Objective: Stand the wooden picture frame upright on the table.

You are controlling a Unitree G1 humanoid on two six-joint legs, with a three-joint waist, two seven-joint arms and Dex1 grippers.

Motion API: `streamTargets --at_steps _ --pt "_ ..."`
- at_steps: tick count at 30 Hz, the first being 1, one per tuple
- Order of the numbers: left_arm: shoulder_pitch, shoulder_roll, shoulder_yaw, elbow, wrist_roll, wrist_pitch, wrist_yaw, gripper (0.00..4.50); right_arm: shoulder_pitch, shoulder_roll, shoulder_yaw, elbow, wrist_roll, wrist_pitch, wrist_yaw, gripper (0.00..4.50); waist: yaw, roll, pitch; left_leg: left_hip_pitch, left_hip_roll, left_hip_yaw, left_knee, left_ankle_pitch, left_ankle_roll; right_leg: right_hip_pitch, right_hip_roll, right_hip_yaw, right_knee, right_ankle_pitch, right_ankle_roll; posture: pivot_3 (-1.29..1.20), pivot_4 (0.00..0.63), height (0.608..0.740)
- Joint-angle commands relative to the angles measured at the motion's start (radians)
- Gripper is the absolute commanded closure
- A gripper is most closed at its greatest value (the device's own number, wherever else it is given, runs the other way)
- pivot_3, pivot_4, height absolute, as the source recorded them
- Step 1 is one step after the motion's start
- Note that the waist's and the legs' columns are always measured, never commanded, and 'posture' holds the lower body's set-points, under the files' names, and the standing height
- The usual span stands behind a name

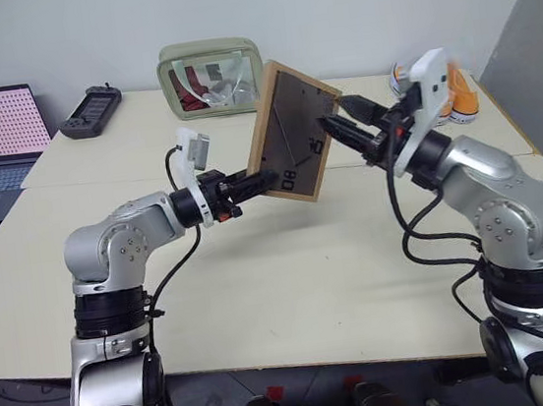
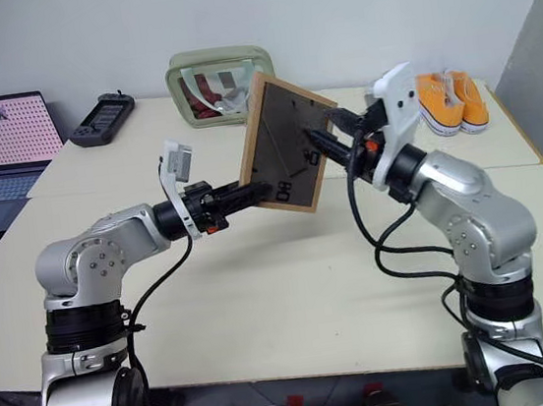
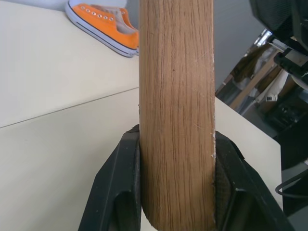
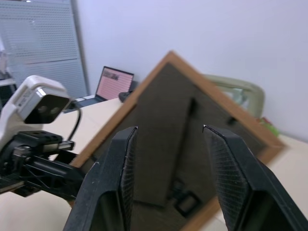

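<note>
While frame (image 1: pixel 288 134) held aloft, pouch (image 1: pixel 210 77) behind.

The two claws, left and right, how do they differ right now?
The left claw is shut on the wooden picture frame, pinching its left edge; the right claw is open and holds nothing. The left claw carries the frame above the table; the right claw only faces the frame's dark back panel. Both have two black fingers and are raised off the table.
</note>
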Motion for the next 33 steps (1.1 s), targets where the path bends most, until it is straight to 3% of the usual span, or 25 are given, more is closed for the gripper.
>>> streamTargets --at_steps 1,12,19,25,33 --pt "-0.015 0.004 0.006 -0.085 -0.051 -0.008 -0.031 3.2 -0.012 0.01 0.008 0.022 -0.016 -0.06 0.008 2.25 0.0 0.0 0.0 0.0 0.0 0.0 0.0 0.0 0.0 0.0 0.0 0.0 0.0 0.0 0.0 0.0 0.15 0.74" --pt "-0.012 0.004 0.021 -0.112 -0.082 0.014 -0.014 3.2 -0.025 -0.001 0.029 0.157 -0.075 -0.173 0.054 2.25 -0.001 0.001 0.0 0.0 0.0 -0.001 0.0 0.0 0.0 0.0 0.0 -0.001 0.0 0.0 0.0 0.0 0.15 0.74" --pt "-0.02 -0.006 0.017 -0.088 -0.074 0.001 -0.01 3.2 -0.025 0.014 0.043 0.143 -0.071 -0.169 0.049 2.25 -0.001 0.001 0.001 0.0 0.0 -0.001 0.0 0.0 0.0 0.0 0.0 -0.001 0.0 0.0 0.0 0.0 0.15 0.74" --pt "-0.046 -0.019 -0.012 0.016 -0.015 -0.058 -0.02 3.2 -0.038 0.081 0.029 0.02 -0.002 -0.071 -0.024 2.25 -0.001 0.001 0.001 0.0 0.0 -0.002 0.0 0.0 0.0 0.0 0.0 -0.002 0.001 0.0 -0.001 0.0 0.15 0.74" --pt "-0.107 -0.015 -0.047 0.216 0.088 -0.168 -0.057 3.2 0.0 0.077 0.001 -0.067 0.019 -0.001 -0.076 2.25 0.003 0.001 0.001 0.0 0.0 -0.003 0.0 0.0 0.0 0.0 0.0 -0.004 0.001 -0.001 -0.002 0.0 0.15 0.74"
